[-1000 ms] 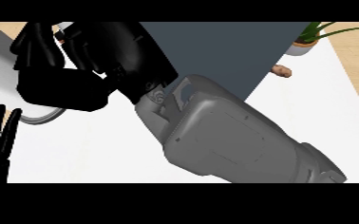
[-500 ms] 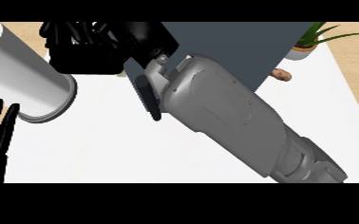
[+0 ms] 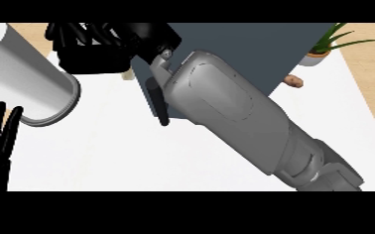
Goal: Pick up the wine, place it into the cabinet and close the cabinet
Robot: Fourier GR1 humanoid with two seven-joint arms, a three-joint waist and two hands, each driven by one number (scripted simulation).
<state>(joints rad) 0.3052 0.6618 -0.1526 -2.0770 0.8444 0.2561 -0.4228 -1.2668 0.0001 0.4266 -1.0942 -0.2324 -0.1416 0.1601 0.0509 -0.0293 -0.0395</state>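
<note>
Grey forearm [image 3: 234, 109] runs from 5 o'clock up to 11 o'clock across a white surface [image 3: 147, 158], ending in the black right robot hand [image 3: 102, 49]. That hand sits at the left edge of a dark slate cabinet [image 3: 249, 44] at 12 o'clock. I cannot tell whether it is closed round anything. The wine is not visible. It may be hidden behind that hand, which would explain the reach toward the cabinet. A pale cylinder [image 3: 33, 84] lies at 9 o'clock. Below it, the left robot hand [image 3: 7, 129] shows only as straight, empty fingers at the edge, resting out of the way. A potted plant [image 3: 330, 42] sits at 2 o'clock. Compared with a second ago, the right robot hand has climbed nearer the top, and the cylinder has come further into view.
</note>
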